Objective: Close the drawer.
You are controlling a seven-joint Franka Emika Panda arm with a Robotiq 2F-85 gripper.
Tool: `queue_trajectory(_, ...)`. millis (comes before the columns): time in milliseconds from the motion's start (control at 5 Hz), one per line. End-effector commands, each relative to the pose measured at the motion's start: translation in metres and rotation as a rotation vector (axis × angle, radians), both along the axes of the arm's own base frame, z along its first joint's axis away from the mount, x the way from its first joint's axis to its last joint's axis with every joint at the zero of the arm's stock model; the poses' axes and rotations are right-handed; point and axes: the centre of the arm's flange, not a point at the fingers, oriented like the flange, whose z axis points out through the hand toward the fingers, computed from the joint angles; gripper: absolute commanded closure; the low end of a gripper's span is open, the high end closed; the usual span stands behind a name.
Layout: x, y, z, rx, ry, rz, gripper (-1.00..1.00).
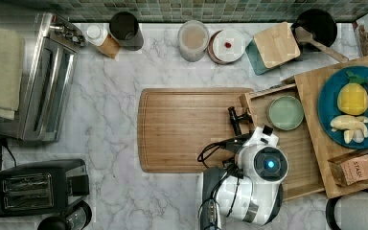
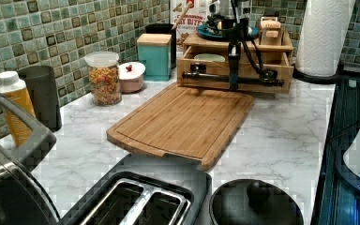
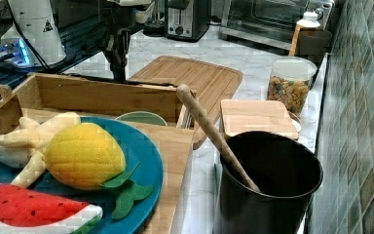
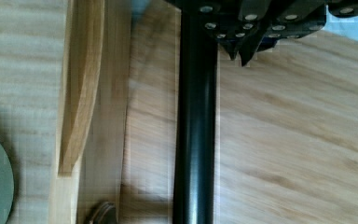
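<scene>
The drawer point(image 1: 292, 143) stands pulled out of its wooden cabinet point(image 1: 350, 76) in the top view, its front over the edge of the cutting board point(image 1: 187, 129), a green dish point(image 1: 285, 112) inside. The gripper point(image 2: 234, 79) hangs at the black bar handle point(image 2: 236, 78); whether its fingers grasp the bar, I cannot tell.

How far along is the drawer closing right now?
Approach looks done: the end effector sits at the black bar handle. The push, if begun, is far from finished. The drawer is pulled well out over the cutting board, the green dish inside exposed. Nearly all its travel remains.
</scene>
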Motion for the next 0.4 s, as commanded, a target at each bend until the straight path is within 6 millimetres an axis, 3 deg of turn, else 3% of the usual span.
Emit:
queue_trajectory(200, 0.045, -0.088, 0.057, -0.149, -0.222, -0.014, 1.00)
queue_trajectory(400, 0.051, -0.105, 0.069, -0.210, -0.203, -0.050, 1.00)
